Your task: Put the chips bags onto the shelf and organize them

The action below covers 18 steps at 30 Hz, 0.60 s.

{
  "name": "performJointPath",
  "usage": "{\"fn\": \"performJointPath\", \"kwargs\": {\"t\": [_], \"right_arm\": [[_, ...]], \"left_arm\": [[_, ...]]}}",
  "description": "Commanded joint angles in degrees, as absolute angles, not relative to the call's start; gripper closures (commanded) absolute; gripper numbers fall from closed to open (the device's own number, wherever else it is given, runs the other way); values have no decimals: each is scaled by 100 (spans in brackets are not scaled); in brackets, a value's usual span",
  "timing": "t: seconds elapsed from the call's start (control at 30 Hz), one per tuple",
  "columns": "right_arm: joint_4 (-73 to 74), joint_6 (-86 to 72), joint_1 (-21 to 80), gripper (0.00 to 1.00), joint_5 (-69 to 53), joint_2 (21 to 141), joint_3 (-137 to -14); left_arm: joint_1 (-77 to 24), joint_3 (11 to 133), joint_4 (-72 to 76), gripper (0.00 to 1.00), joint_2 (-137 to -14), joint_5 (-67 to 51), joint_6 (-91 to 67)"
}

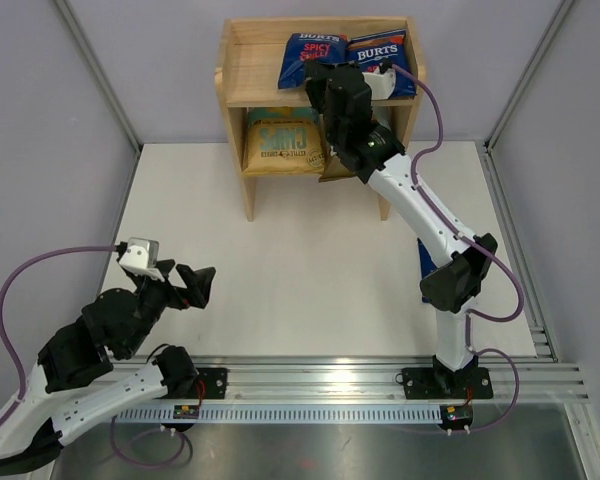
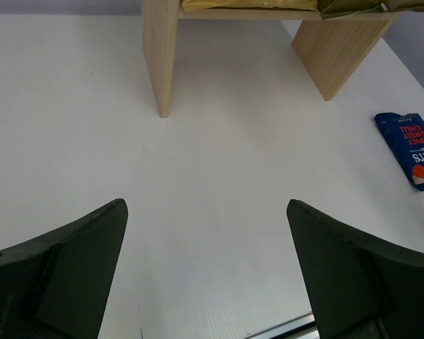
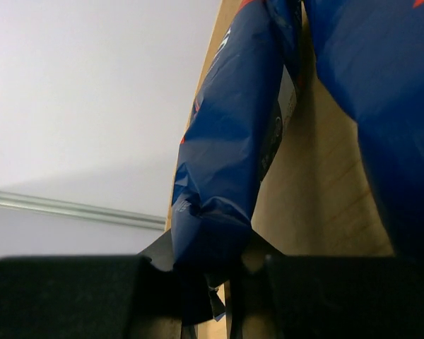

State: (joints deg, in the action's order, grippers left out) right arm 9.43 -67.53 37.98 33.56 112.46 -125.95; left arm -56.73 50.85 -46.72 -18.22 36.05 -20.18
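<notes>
The wooden shelf (image 1: 238, 95) stands at the table's far edge. Two dark-blue Burts bags lie on its top tier. My right gripper (image 1: 318, 76) is shut on the lower edge of the left one (image 1: 310, 56), which also shows in the right wrist view (image 3: 226, 162). The other (image 1: 385, 52) lies just to its right. The yellow bag (image 1: 280, 140) is on the lower tier. Beside it, the brownish bag (image 2: 360, 6) is mostly hidden by my right arm. A third Burts bag (image 2: 413, 150) lies on the table at the right. My left gripper (image 1: 195, 285) is open and empty.
The white table (image 1: 300, 270) is walled by grey panels with metal corner posts (image 1: 100, 75). The shelf's side legs (image 2: 159, 56) stand on the table. A metal rail (image 1: 330, 380) runs along the near edge, and purple cables loop from both arms.
</notes>
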Motion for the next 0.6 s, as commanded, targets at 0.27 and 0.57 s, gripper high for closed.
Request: {"fn": "performJointPath", "kwargs": {"t": [0.27,0.57], "right_arm": [[3005,-7831,3744,73,4017,11637,-14045],[3594,-8095,3735,46,3727,11382,-14001]], "left_arm": [[-5669,5063,-4579,1,-1608,4166,-2144],[-5669,5071,-4623,1,-1547,4342,-2188]]}}
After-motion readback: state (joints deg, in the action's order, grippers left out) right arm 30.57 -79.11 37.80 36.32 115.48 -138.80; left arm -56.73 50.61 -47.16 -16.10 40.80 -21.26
